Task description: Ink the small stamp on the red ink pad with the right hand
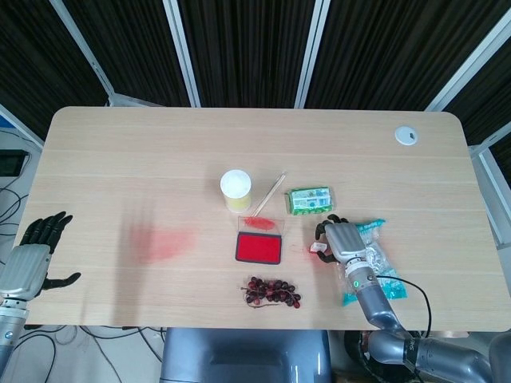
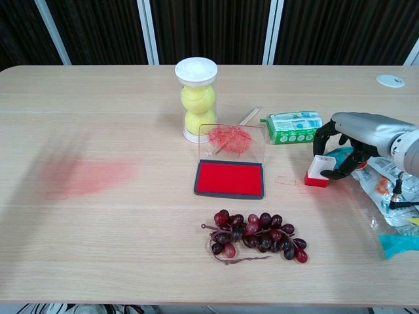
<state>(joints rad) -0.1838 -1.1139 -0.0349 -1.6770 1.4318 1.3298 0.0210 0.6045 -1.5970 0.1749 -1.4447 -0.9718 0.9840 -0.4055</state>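
Note:
The small stamp (image 2: 319,170), white with a red base, stands on the table right of the red ink pad (image 2: 230,178), whose clear lid is raised. My right hand (image 2: 353,134) arches over the stamp from the right. Its fingers are curled around the stamp, one fingertip (image 2: 335,174) at its right side and another above its left top. I cannot tell if they press on it. From the head view the stamp (image 1: 319,247) peeks out at the left edge of the right hand (image 1: 342,239), right of the ink pad (image 1: 259,247). My left hand (image 1: 32,259) hangs off the table's left front corner, fingers spread, holding nothing.
A tube of tennis balls (image 2: 195,98) and a wooden stick (image 2: 249,116) stand behind the pad. A green packet (image 2: 293,126) lies just behind the stamp, a snack bag (image 2: 393,190) under my right forearm, grapes (image 2: 255,235) in front. A red smear (image 2: 85,176) marks the table at left.

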